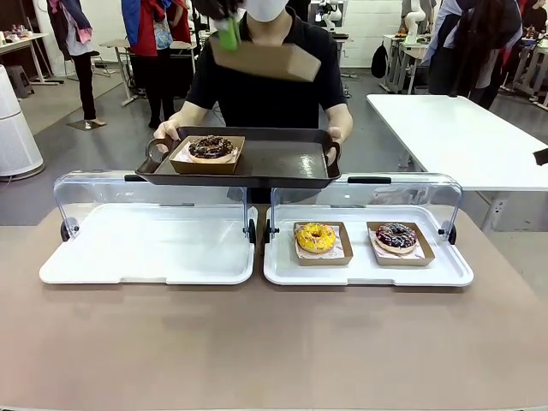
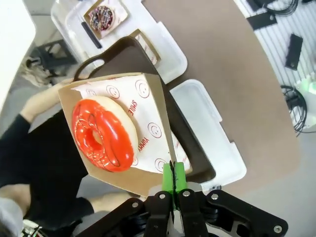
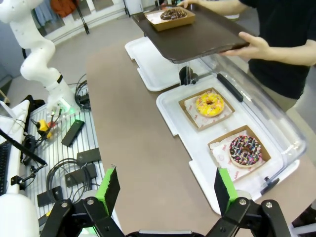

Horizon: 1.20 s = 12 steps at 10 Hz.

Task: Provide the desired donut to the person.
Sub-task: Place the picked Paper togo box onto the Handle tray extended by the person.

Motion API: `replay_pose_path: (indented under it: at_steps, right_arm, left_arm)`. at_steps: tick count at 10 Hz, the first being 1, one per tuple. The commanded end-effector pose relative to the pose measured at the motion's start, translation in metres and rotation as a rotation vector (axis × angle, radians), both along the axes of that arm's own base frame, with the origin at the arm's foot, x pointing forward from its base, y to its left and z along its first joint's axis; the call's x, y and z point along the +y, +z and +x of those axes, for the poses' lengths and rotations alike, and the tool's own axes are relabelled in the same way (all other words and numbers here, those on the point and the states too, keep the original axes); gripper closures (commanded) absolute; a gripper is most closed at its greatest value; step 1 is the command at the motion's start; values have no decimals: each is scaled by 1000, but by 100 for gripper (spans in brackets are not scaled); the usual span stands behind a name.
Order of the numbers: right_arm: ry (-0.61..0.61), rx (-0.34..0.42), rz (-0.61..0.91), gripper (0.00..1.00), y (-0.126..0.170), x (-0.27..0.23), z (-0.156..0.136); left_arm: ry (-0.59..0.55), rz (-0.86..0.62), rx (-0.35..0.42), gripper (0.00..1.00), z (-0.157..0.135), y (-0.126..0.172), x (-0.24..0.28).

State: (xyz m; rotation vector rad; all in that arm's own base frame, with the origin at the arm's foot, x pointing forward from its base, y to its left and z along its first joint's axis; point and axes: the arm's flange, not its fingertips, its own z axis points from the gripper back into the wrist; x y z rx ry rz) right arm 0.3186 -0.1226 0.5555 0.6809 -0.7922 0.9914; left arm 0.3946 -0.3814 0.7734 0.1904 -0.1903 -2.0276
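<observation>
Red-glazed donut (image 2: 103, 133) in cardboard tray (image 2: 148, 123), pinched by left end effector (image 2: 173, 178) above person's dark tray (image 1: 257, 163) | front view hides its glaze | chocolate donut (image 1: 211, 147) on dark tray | right end effector (image 3: 165, 190) wide, empty, over worktop (image 3: 133, 148).

Left claw (image 2: 173, 178) is raised high over the far side, in front of the person's chest, green pads (image 2: 179, 176) pinched fully together on a thin edge. Right claw (image 3: 167, 190) hangs above the near counter side, jaws spread wide, nothing between the pads. Person's hands (image 1: 167, 131) grip at both ends, arms bent, elbows out.
</observation>
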Motion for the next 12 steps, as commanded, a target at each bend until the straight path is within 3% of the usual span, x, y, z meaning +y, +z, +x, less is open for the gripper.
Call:
replay_pose_path:
  at_steps: [1, 5, 8, 12]
  right_arm:
    - [8, -11, 19, 0, 0, 0, 1]
    - [8, -11, 19, 0, 0, 0, 1]
    - [8, -11, 19, 0, 0, 0, 1]
    - [8, -11, 19, 0, 0, 0, 1]
  left_arm:
    - [63, 48, 44, 99, 13, 4, -43]
    - [191, 55, 9, 99, 20, -64, -56]
    - [216, 64, -5, 99, 25, -92, -62]
    - [272, 50, 23, 99, 53, -132, -64]
